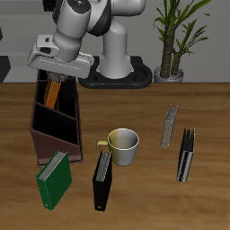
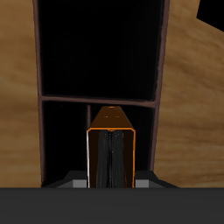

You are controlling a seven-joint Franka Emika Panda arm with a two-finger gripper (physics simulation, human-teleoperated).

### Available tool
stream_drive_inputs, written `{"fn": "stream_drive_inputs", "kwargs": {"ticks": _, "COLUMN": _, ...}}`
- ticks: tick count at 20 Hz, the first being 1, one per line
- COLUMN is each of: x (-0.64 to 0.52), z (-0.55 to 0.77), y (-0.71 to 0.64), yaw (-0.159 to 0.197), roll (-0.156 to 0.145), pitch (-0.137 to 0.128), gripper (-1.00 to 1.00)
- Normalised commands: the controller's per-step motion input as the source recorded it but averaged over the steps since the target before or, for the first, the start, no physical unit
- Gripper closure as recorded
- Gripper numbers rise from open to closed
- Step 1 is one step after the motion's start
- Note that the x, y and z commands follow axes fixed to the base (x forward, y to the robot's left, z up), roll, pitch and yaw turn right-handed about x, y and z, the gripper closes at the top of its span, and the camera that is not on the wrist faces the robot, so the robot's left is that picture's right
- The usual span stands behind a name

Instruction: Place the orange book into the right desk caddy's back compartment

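The orange book (image 2: 112, 149) stands inside the right desk caddy (image 2: 101, 99).

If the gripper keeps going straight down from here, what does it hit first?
Likely the floor of the right desk caddy: the gripper holds the orange book end-down inside the back compartment, dark beneath. Depth is unclear.

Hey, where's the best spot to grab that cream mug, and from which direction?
Probably from straight above: the cream mug stands upright with its mouth open, so pinch its rim wall on the side away from the handle.
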Motion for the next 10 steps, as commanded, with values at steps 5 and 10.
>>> {"fn": "stream_drive_inputs", "kwargs": {"ticks": 5, "x": 0.05, "z": -0.23, "y": -0.02, "yaw": 0.011, "roll": -0.005, "pitch": 0.033, "gripper": 1.00}}
{"fn": "stream_drive_inputs", "kwargs": {"ticks": 10, "x": 0.02, "z": -0.12, "y": -0.03, "yaw": 0.004, "roll": -0.008, "pitch": 0.022, "gripper": 1.00}}
